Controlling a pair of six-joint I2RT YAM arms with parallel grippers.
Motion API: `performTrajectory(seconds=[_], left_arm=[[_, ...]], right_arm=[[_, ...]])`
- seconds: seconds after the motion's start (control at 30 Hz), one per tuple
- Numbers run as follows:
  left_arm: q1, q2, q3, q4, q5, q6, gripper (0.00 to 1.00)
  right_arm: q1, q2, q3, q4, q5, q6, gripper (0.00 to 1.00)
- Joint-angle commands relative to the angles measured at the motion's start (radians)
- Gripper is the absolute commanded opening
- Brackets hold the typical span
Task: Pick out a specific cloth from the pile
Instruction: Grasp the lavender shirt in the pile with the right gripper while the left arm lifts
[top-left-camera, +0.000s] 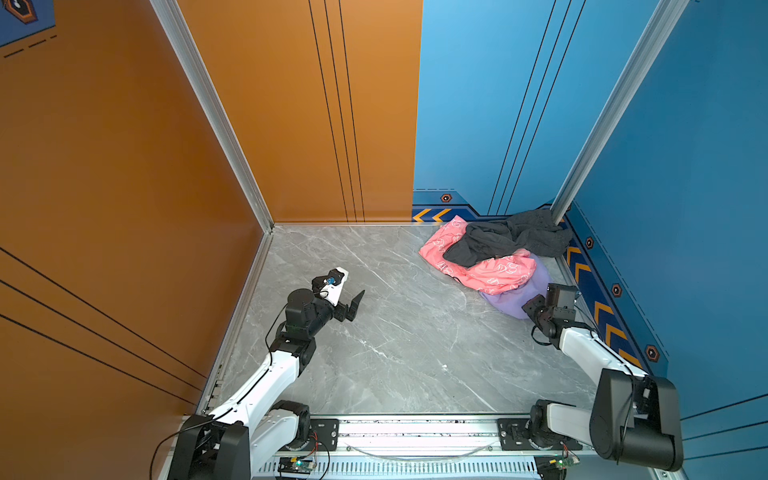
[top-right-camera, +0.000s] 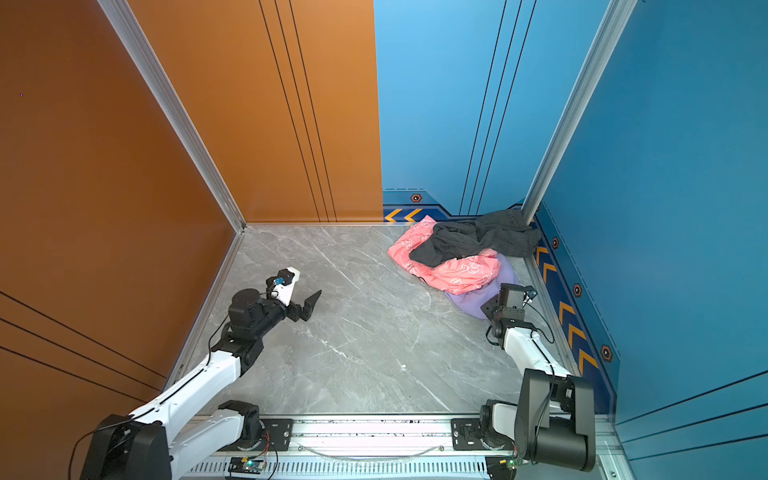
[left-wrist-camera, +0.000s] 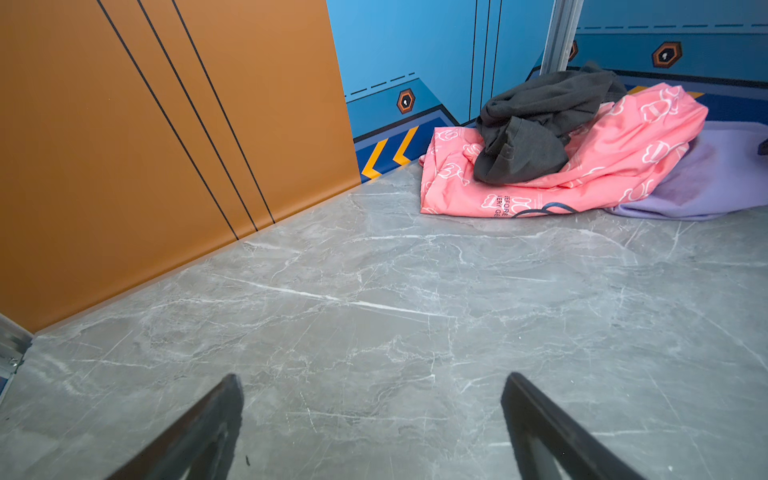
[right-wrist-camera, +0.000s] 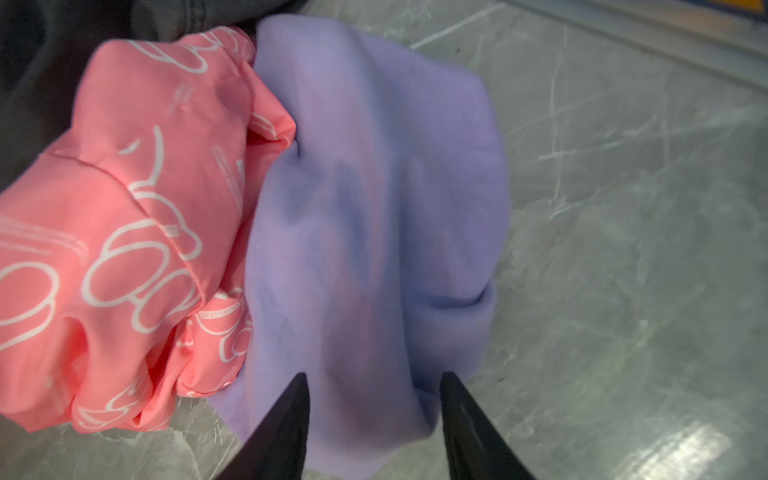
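Nearest the lens, well short of the pile (top-left-camera: 482, 253): one mounting rail (top-left-camera: 415, 432) carrying two arm bases (top-left-camera: 291, 419), one per end, for forward reach over the marble tabletop (top-left-camera: 395, 332).

Far left of the pile, well apart from it: left gripper (left-wrist-camera: 374, 376), spread wide, holding nothing, hovering over bare marble. Probably parked there to keep out of the way. Aimed toward the pile in the left wrist view, so ready to help if needed.

Then the pile itself, heaped into the far corner of the blue walls (top-left-camera: 685, 166). Made up of a pink cloth (top-left-camera: 498, 276) with white outline prints and a dark grey cloth (top-left-camera: 528, 237), slumped on top of the pink and pressed into the corner.

At the pile's near right edge: the cloth (right-wrist-camera: 374, 187), plain lavender, lying on the marble, partly tucked under the pink cloth and touching it. Exposed only on the side facing the right arm, hence, most likely, the approach from there and not from above the heap.

Just right of the pile, at that free lavender edge: right gripper (right-wrist-camera: 374, 374), set clearly narrower than the left, straddling a fold of the cloth, with lavender fabric filling the gap. Cannot tell whether pinched firmly or only bracketed. Seemingly the grasp step, with lifting clear not yet done. Risk, as judged: dragging the pink cloth along.

Counted, left to right: two arms, two grippers, three cloths (one pink, one grey, one lavender).
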Motion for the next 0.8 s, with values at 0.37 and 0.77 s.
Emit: performTrajectory(seconds=[0.37,0.77], left_arm=[[-0.026,0.011,0.008,-0.037,0.285,0.124,0.98],[-0.040,-0.004,-0.009,-0.037,0.210,0.165,0.98]], right_arm=[[-0.003,-0.043,-0.013,0.081,-0.017,0.114,0.06],[0.036,-0.270,0.007,0.067,0.142,0.119,0.02]])
